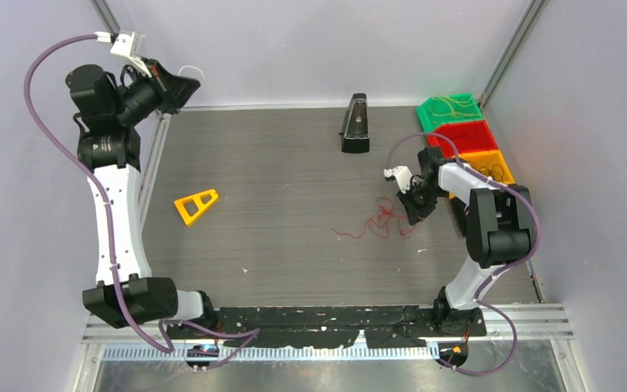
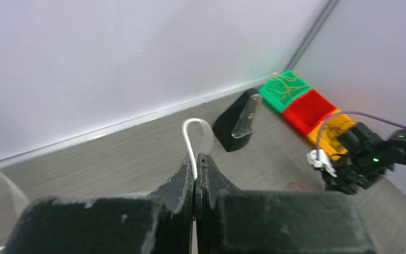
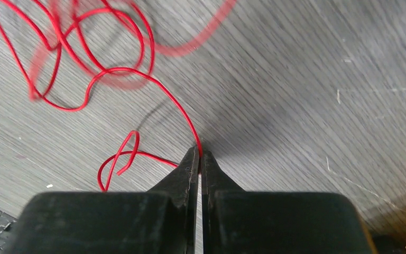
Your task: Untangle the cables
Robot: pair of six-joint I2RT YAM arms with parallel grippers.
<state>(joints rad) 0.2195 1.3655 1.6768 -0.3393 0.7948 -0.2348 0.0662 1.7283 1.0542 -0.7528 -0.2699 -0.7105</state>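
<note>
Judging by strands already in the green bin (image 1: pixel 421 116) & orange bin (image 1: pixel 478 157) at 2 o'clock, we're mostly done. To do: red cables (image 3: pixel 111 74) loose at 4 o'clock, w/ right gripper (image 3: pixel 200 154) clamped on one; left gripper (image 2: pixel 196 161), up at 10 o'clock, pinches a white cable (image 2: pixel 190 138).
</note>
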